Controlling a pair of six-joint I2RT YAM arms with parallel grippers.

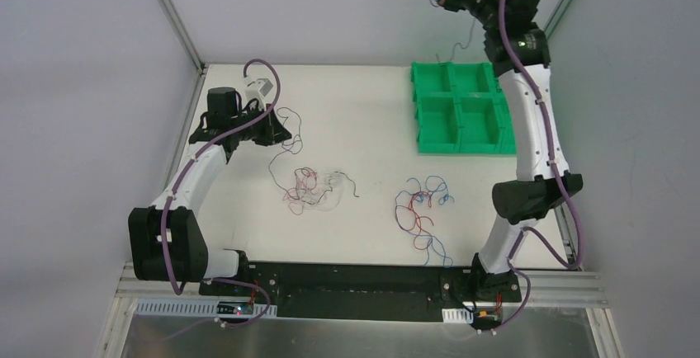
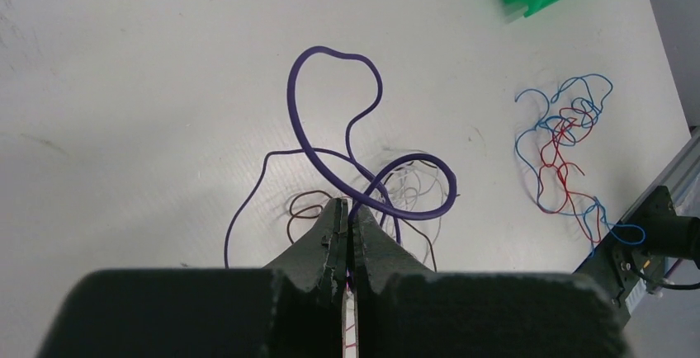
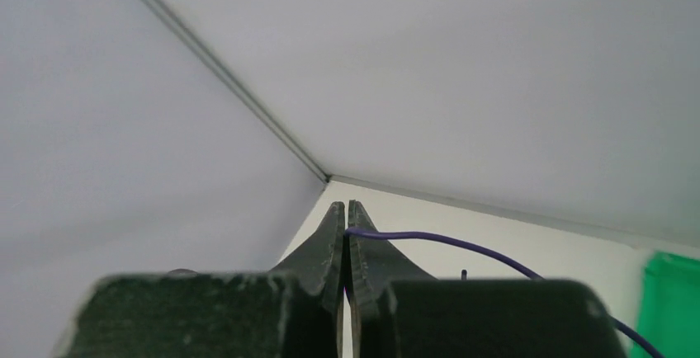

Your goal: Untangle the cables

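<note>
The table (image 1: 363,119) carried a green bin (image 1: 456,94) at the right rear. The left gripper (image 2: 347,206), low, was closed on a purple wire (image 2: 290,94); the right gripper (image 3: 345,206), raised high, pinched a purple strand (image 3: 429,237). A reddish bunch (image 1: 314,186) and a blue-red bunch (image 1: 421,205) lay mid-table, apart.

We look down on a white counter (image 1: 363,110), its bare surface faintly scuffed. A green tray of bins (image 1: 456,94) sits flat at the far right corner. Near the middle lies a loose tangle of red, dark and whitish wires (image 1: 312,189). To its right, well apart, a bunch of blue and red wires (image 1: 423,209) trails toward the near edge.
</note>
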